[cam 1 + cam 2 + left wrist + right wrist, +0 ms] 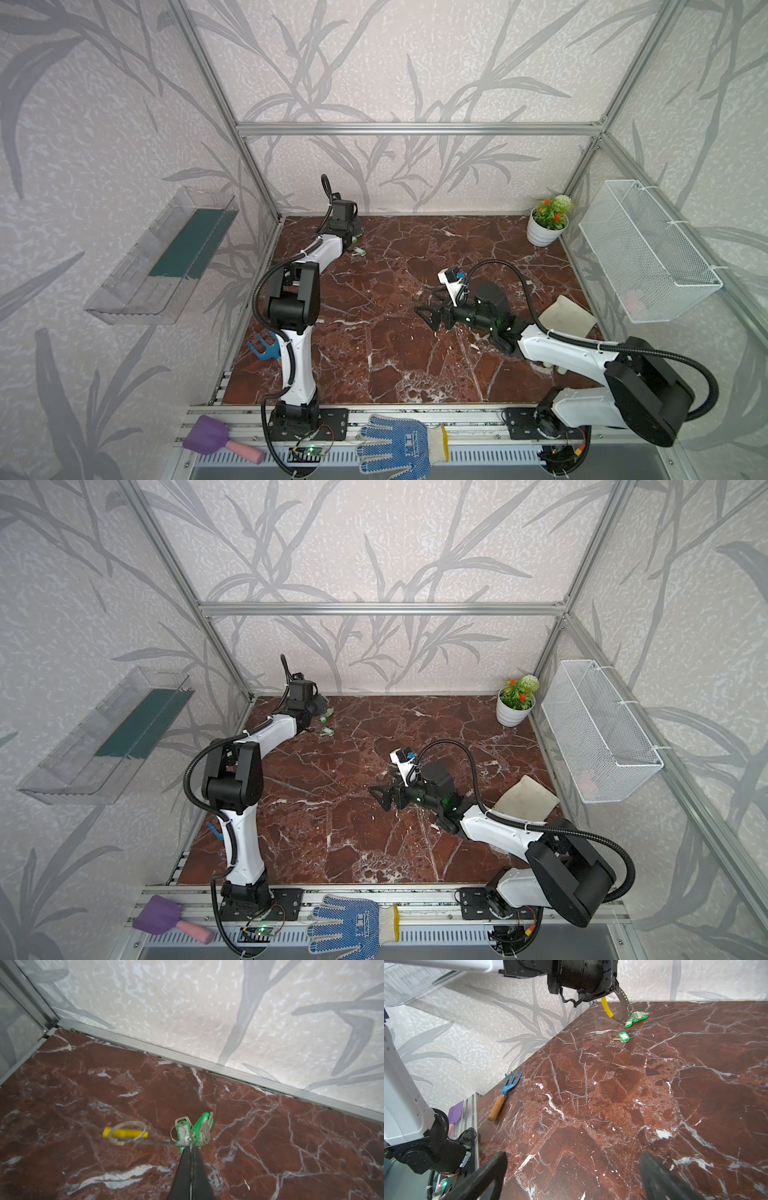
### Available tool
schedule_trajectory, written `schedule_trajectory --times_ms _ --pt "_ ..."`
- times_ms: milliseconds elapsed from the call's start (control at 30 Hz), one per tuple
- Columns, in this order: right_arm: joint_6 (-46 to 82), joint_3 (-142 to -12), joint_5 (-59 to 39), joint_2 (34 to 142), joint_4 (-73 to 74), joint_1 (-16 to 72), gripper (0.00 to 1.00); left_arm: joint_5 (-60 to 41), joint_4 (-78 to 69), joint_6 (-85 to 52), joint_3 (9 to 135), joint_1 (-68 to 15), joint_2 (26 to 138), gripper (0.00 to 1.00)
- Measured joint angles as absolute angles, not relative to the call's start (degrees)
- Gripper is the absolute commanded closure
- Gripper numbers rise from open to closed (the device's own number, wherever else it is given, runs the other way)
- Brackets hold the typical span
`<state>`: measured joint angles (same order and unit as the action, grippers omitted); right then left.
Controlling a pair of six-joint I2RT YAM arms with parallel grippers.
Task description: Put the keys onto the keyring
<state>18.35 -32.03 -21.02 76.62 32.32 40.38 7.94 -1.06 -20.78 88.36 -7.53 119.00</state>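
1. Left gripper (192, 1148): jaws clenched, apparently on the thin perforated band of the keyring (124, 1133), at the far left corner of the marble tabletop (83, 1084). Likely purpose: ring moved with its keys toward mid-table.
2. Keyring: 1 arc raised to the jaws, low arc touching the tabletop. Yellow sleeve (606, 1008) beside the grip, clear of it.
3. Threaded keys (637, 1016): 2 green heads visible, seemingly on the ring, bunched at its low point against the tabletop, where gravity gathers them.
4. Loose key (623, 1037): 1, green-headed, flat on the tabletop just beside the bunch, not on the ring. Also seen in both top views.
5. Right gripper (573, 1156): released, jaws wide, empty. Hovers mid-table, well apart from the keys and pointed toward them, probably placed to fetch the loose key.
6. Hand rake (506, 1093): blue tines, wooden handle, at the left table edge, apart from the work.
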Motion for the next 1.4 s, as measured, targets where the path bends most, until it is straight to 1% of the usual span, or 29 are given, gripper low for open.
schedule_trajectory --times_ms 167,433,633,1000,1167,1400 --pt "18.33 -32.05 -20.99 76.62 32.27 40.56 0.01 4.78 -2.39 -22.74 83.68 -7.6 117.08 1.0" --pt "18.33 -32.03 -20.99 76.62 32.29 40.73 0.01 1.41 -5.23 -28.93 70.54 -7.57 111.46 1.0" --pt "18.33 -32.05 -21.02 76.62 32.29 40.95 0.01 -0.82 -5.85 -33.65 64.58 -8.23 108.64 1.0" --pt "18.31 -32.05 -20.95 76.6 32.29 41.04 0.01 -1.43 -6.63 -40.16 52.45 -11.79 101.6 1.0" --pt "17.89 -32.03 -20.45 76.27 32.23 41.04 0.01 -1.08 -7.31 -44.18 46.06 -15.88 96.82 1.0" --pt "16.38 -31.7 -16.19 72.05 31.35 41.06 0.01 0.43 -7.68 -50.0 40.45 -26.57 90.85 1.0"
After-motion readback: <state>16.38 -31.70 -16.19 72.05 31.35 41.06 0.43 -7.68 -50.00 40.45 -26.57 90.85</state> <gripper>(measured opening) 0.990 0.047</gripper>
